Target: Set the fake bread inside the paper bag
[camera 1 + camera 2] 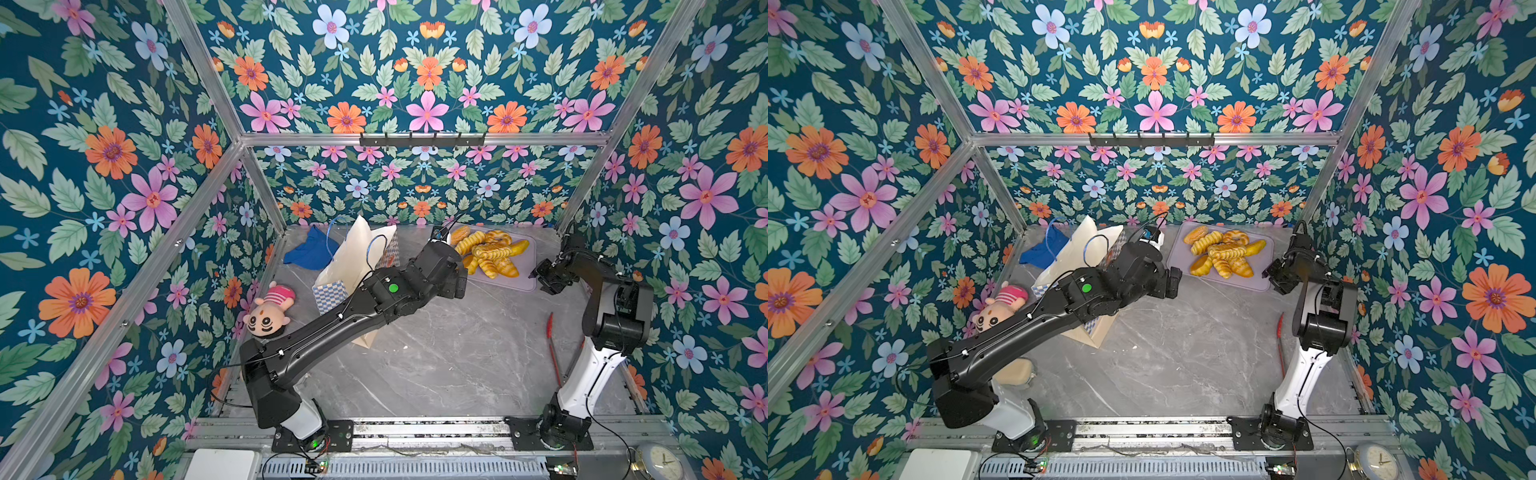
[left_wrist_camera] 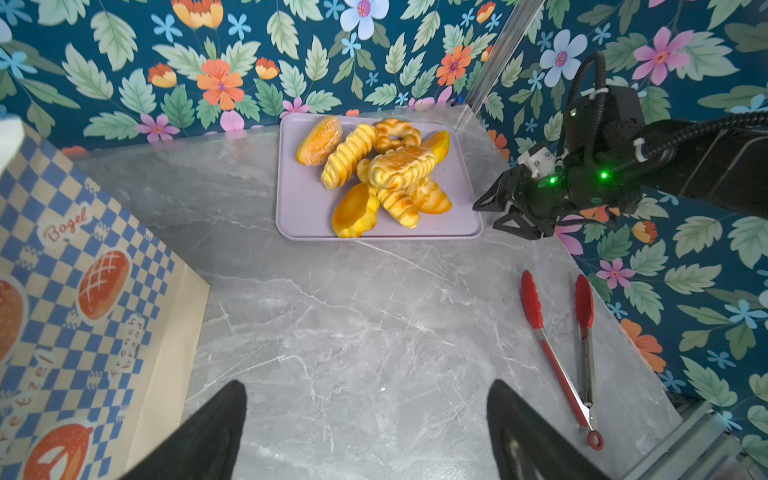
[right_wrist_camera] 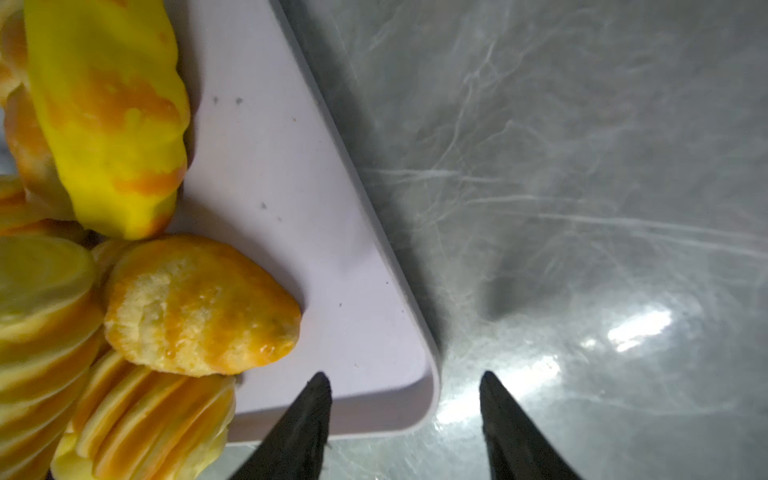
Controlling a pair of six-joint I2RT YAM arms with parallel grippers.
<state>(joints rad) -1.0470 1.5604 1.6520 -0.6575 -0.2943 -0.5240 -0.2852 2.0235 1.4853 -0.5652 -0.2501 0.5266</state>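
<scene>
**Top views:** fake bread (image 1: 490, 251) (image 1: 1225, 253) all in one pile on the lilac tray (image 1: 525, 282) (image 1: 1258, 279), at 1 o'clock from the middle of the table (image 1: 436, 365). Paper bag (image 1: 349, 257) (image 1: 1075, 253) at 10 o'clock, partly under the left forearm. Can't tell if it stands straight or leans. Left gripper (image 1: 459, 284) (image 1: 1173, 282) hangs over the table between bag and tray; jaw state not readable from up here. Right gripper (image 1: 539, 280) (image 1: 1273, 278) at 2 o'clock, just beside the tray's right edge. Doll (image 1: 270, 307) at 9, blue cloth (image 1: 309, 251) at 11 behind the bag, tongs (image 1: 552, 349) between 3 and 4 near the right arm.

**Left wrist:** left gripper (image 2: 365, 382) spread wide, bare table between the fingers, nothing held. Bag's checkered face (image 2: 83, 311) is close beside it. Bread pile (image 2: 382, 174) sits on the tray (image 2: 307, 212) well ahead. Right gripper (image 2: 486, 216) is at the tray's corner, fingers parted. Tongs (image 2: 557, 353) lie flat and apart from the tray.

**Right wrist:** right gripper (image 3: 404, 376) has its jaws apart and is empty. One fingertip is over the tray corner (image 3: 291, 187), the other over the table (image 3: 582, 166). Nearest bread (image 3: 199, 307) is near that fingertip, not touching.
</scene>
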